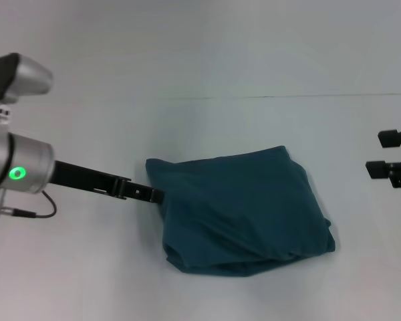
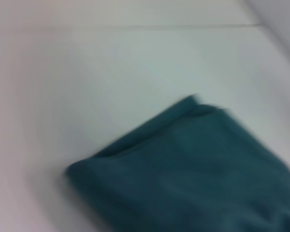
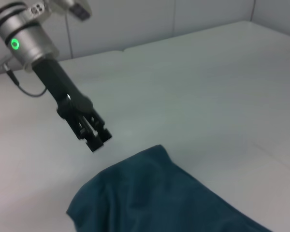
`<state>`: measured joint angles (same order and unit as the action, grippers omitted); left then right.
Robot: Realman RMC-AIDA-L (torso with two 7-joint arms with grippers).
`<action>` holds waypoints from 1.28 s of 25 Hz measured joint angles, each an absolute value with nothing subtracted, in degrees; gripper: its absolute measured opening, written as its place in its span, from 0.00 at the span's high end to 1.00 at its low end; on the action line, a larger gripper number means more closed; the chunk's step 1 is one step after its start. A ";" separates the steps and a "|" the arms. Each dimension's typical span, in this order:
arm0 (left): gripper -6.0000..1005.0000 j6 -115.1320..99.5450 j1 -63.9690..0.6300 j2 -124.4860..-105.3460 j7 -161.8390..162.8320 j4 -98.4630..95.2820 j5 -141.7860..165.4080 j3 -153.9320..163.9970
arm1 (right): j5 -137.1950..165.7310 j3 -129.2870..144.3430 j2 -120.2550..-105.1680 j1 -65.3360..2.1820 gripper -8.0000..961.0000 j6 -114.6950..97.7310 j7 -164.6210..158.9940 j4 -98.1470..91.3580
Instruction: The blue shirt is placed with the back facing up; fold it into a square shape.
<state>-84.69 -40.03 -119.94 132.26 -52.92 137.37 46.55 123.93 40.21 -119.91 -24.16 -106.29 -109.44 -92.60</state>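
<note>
Teal-blue soft fabric shirt (image 1: 244, 210), folded into a rough square bundle, sitting around the middle of the plain white tabletop (image 1: 200, 67) in the head view, plain side up, layered edges showing along the near side. Left black gripper (image 1: 157, 195) reaching in low from the left, tip right at the bundle's left corner; can't tell from here whether touching. Right black gripper (image 1: 381, 154) parked way off at the right edge, two dark fingers apart with nothing between.

Left wrist view: just the folded teal bundle (image 2: 193, 174) on the white surface, kind of blurry, no fingers visible.

Right wrist view: left gripper (image 3: 97, 139) hanging just beside the shirt's (image 3: 154, 198) corner, not touching, fingers look slightly apart, holding nothing.
</note>
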 joint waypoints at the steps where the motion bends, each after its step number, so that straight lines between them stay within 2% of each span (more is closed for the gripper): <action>1: 0.33 -86.29 -39.22 -120.09 129.90 -53.88 136.43 45.60 | 123.99 40.21 -119.84 -24.12 0.37 -106.71 -109.37 -92.59; 5: 0.23 -96.83 -35.31 -120.45 115.59 -56.71 131.42 40.12 | 123.98 40.33 -119.73 -23.56 0.37 -110.54 -108.04 -91.35; 9: 0.13 -107.61 -32.19 -119.60 102.09 -55.48 130.02 30.87 | 123.74 42.06 -120.07 -21.37 0.37 -113.29 -103.70 -88.02; 12: 0.13 -114.47 -29.60 -118.89 93.75 -54.04 129.97 22.55 | 123.78 44.42 -120.10 -19.33 0.37 -113.47 -101.14 -83.96; 20: 0.14 -117.07 -26.68 -118.75 89.63 -54.35 133.15 23.44 | 122.26 43.74 -120.16 -15.33 0.02 -113.12 -91.23 -77.54; 32: 0.14 -117.17 -27.55 -119.02 90.12 -53.45 134.30 27.23 | 122.61 43.87 -119.97 -14.99 0.03 -112.64 -86.18 -73.23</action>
<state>-117.17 -27.55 -119.02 90.12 -53.45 134.30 27.23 122.61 43.87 -119.97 -14.99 -112.64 -86.18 -73.23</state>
